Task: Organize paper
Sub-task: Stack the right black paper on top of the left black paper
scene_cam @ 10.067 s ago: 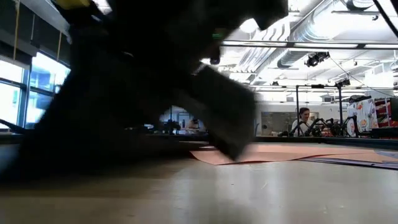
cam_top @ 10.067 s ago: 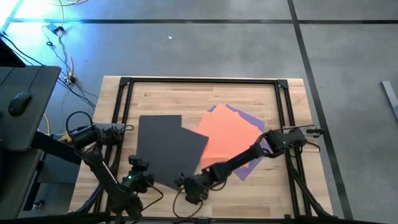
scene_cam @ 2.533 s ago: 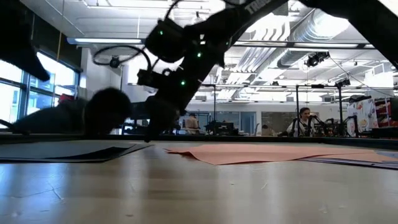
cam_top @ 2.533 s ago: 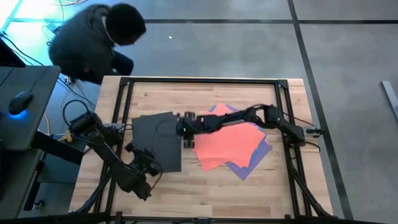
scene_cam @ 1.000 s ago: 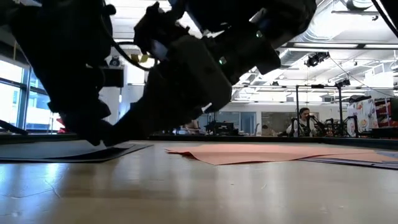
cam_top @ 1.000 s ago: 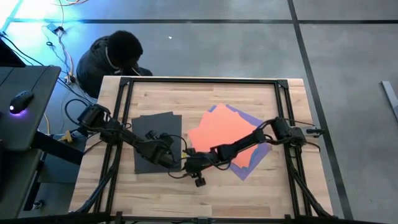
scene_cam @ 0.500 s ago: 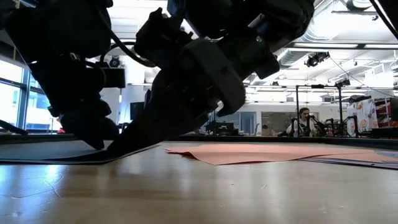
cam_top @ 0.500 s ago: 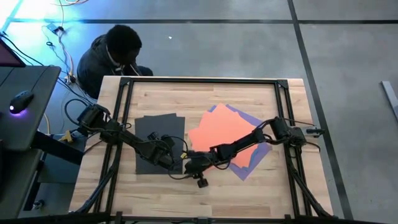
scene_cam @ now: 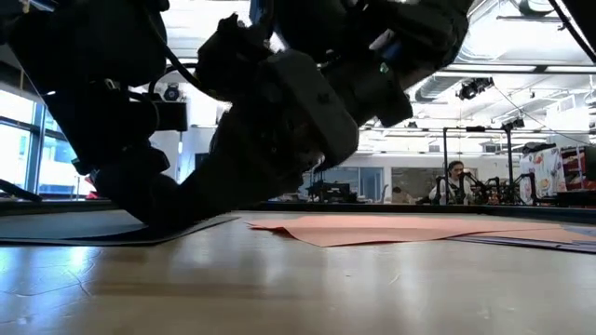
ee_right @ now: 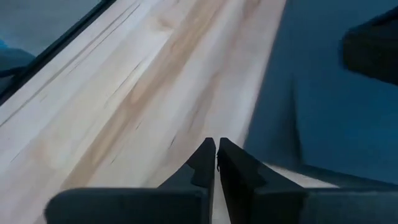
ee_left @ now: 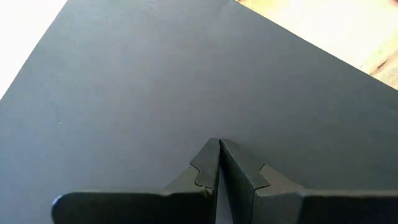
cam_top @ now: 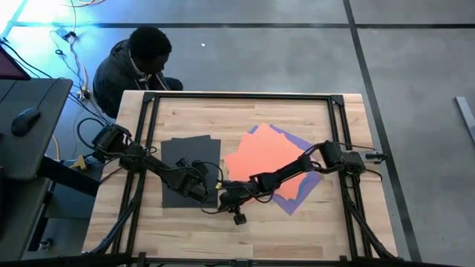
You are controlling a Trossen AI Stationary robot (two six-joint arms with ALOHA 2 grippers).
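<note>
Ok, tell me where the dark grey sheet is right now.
In the high view the grey sheet lies flat on the table's left half, beside the orange sheet, with the shut right hand at its near right corner.

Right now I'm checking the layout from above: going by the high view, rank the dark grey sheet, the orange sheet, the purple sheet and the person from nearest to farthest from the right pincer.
1. Dark grey sheet: just left of the shut right pincer.
2. Orange sheet: to its right, under that arm.
3. Purple sheet: farther right, peeking from beneath the orange one.
4. Person: beyond the table's far left corner.
</note>
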